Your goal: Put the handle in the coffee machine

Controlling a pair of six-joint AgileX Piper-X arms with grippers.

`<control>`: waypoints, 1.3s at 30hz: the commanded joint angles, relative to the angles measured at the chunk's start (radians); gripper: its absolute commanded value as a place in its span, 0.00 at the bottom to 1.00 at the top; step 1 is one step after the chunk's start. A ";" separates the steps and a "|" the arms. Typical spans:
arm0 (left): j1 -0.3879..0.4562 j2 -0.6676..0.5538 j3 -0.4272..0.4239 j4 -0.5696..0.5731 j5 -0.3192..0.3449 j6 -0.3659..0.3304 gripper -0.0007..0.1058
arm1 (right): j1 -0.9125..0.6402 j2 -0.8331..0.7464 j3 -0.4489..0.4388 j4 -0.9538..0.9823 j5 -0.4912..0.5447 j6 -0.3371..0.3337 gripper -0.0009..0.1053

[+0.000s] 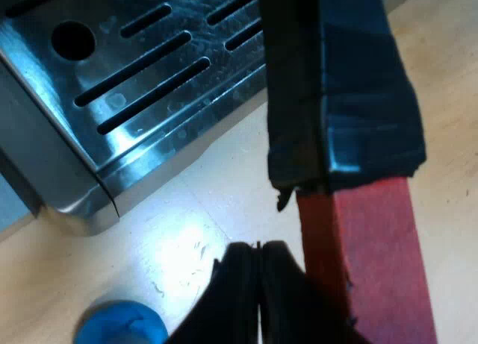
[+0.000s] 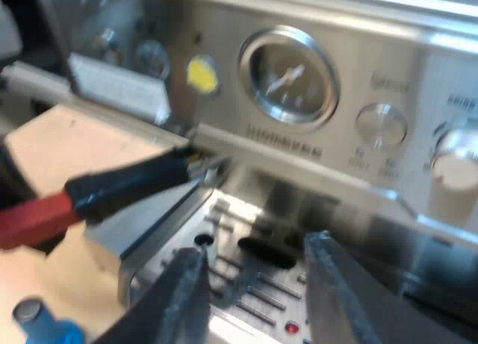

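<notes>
The holder's dark handle [image 1: 336, 83] with its red end [image 1: 373, 269] runs close past my left gripper [image 1: 259, 292]. The gripper's black fingers [image 1: 235, 299] are pressed together, and the red end lies against the side of one of them, not between them. In the right wrist view the handle [image 2: 131, 183] sticks out from under the espresso machine's front panel [image 2: 246, 146], red end [image 2: 33, 217] outward. Its metal end is at the machine's front, but I cannot tell whether it is locked in. My right gripper [image 2: 254, 292] stands open over the drip tray [image 2: 254, 284], holding nothing.
The slotted metal drip tray [image 1: 149, 68] lies beside the handle, on a pale wooden table [image 1: 187, 232]. A blue tamper [image 1: 119, 325] [image 2: 41, 329] stands on the table near the tray's corner. A round gauge [image 2: 290, 74] and knobs [image 2: 381, 124] are on the machine's front.
</notes>
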State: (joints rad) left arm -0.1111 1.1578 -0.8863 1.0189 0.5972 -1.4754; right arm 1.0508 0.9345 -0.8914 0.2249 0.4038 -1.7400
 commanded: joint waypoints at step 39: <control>-0.350 -0.017 -0.025 -0.147 0.134 0.020 0.01 | 0.002 -0.038 -0.001 0.048 -0.050 0.079 0.80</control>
State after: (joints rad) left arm -0.4065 1.1566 -0.8810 0.9275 0.5506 -1.4665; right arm 1.0508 0.9059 -0.8902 0.2726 0.3568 -1.6621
